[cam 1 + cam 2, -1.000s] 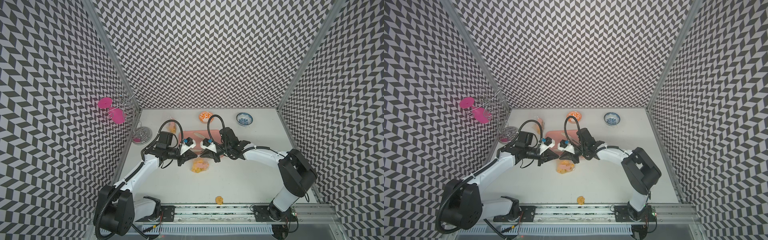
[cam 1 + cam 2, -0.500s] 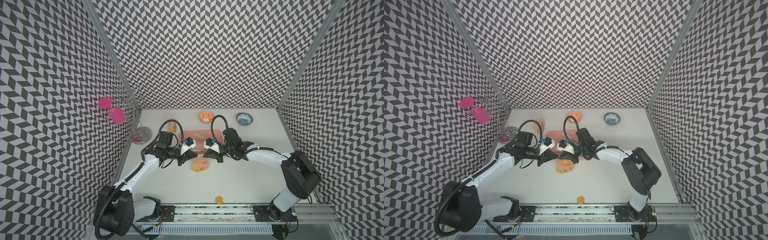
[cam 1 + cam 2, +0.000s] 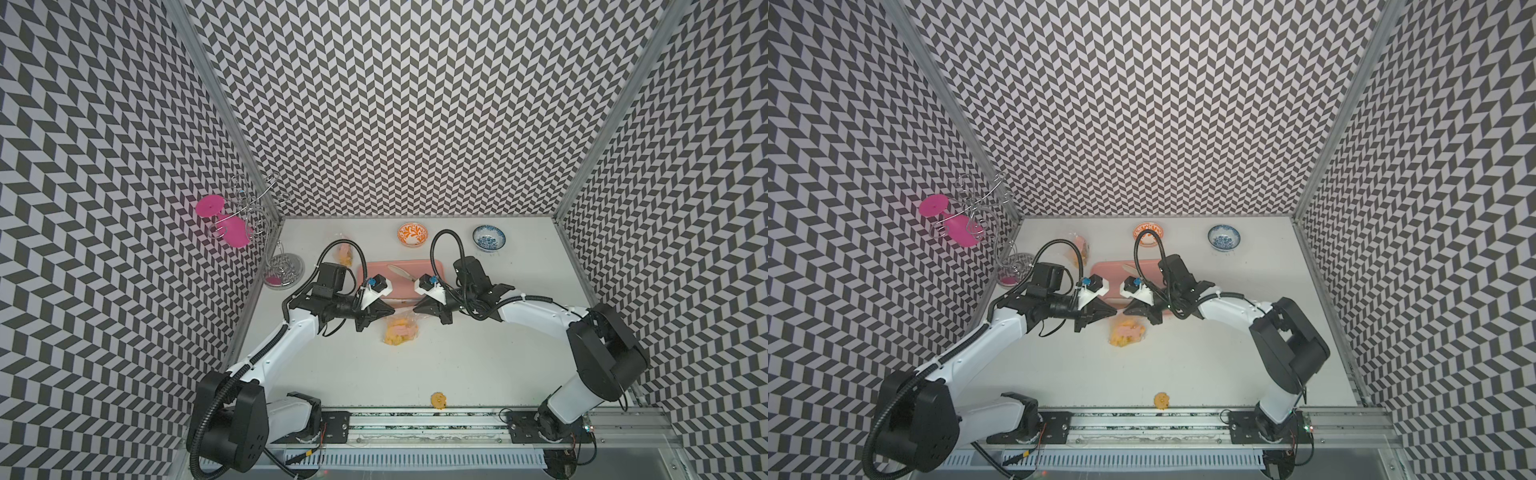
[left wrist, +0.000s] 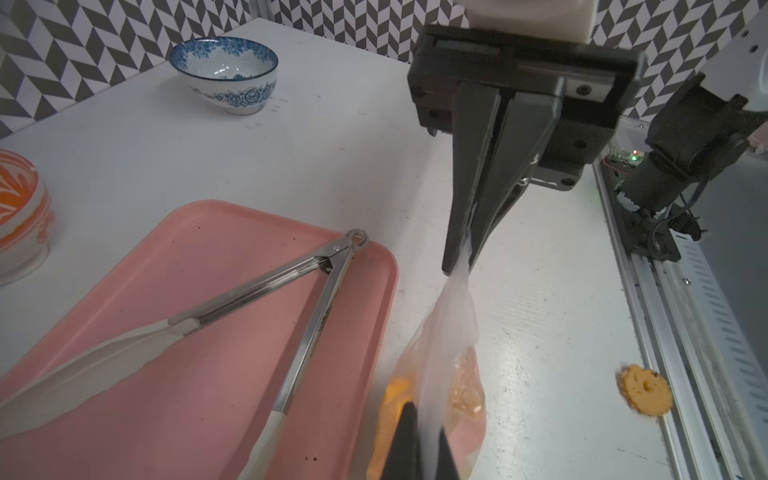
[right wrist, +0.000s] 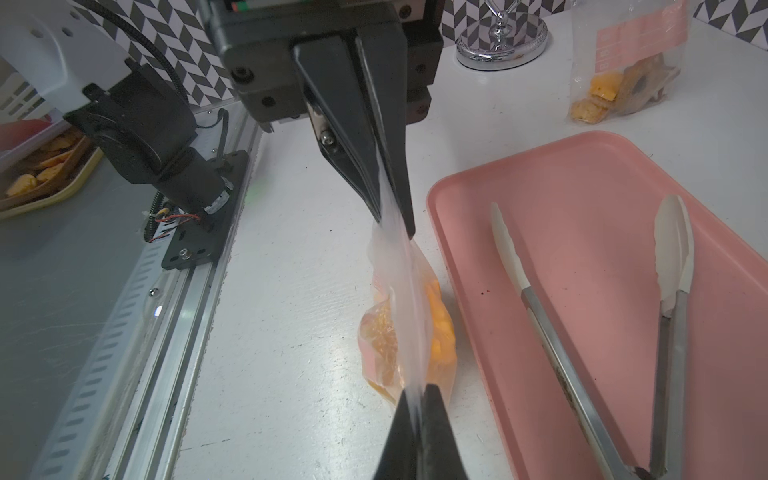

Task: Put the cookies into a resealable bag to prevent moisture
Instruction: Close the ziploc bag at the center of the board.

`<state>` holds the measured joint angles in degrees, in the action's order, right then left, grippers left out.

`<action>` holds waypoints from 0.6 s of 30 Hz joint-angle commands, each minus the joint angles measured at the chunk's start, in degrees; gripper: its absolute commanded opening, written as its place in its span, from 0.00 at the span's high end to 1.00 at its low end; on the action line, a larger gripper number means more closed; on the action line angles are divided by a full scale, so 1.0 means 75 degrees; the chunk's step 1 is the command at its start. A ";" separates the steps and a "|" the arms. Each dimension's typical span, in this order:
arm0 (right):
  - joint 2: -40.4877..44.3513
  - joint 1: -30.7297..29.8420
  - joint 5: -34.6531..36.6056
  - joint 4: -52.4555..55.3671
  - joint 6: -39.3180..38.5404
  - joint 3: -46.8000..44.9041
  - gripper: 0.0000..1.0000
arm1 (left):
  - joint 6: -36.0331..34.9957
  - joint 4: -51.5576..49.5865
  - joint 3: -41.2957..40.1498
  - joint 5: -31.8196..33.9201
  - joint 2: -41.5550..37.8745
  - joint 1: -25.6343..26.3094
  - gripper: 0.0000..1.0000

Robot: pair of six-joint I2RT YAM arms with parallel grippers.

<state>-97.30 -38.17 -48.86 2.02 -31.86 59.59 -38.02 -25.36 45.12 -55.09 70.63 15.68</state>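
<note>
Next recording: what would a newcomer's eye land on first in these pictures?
Mid-table, a clear bag of cookies is stretched by its top between the left gripper and the right gripper, both sets of jaws shut on the plastic. Right behind it lies a pink tray holding tongs. One lone cookie lies by the front rail, outside any bag.

Open tabletop (image 3: 478,353) near rail (image 3: 415,420); tray (image 3: 415,263) behind bag (image 3: 400,330).
</note>
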 commanded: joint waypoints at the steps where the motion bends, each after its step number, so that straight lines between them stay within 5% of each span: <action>1: 0.0210 0.0150 0.0140 0.0038 -0.0031 -0.0035 1.00 | -0.0134 0.0000 0.0022 -0.0172 -0.0148 0.0006 1.00; 4: 0.0224 0.0178 0.0257 0.0100 -0.0117 -0.0094 0.99 | -0.0134 -0.0018 0.0049 -0.0132 -0.0166 0.0007 1.00; 7: 0.0243 0.0251 0.0503 0.0231 -0.0245 -0.0180 0.87 | -0.0134 -0.0019 0.0040 -0.0091 -0.0217 -0.0005 1.00; 10: 0.0370 0.0390 0.0398 0.0104 -0.0019 -0.0306 1.00 | -0.0123 -0.0001 0.0004 -0.0082 -0.0224 -0.0005 1.00; 18: 0.0660 0.0621 0.0468 -0.0124 0.0132 -0.0751 0.89 | -0.0126 0.0007 0.0013 0.0114 -0.0194 -0.0009 1.00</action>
<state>-94.26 -35.40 -47.05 2.15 -30.98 55.51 -37.93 -24.80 45.12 -54.02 70.43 15.81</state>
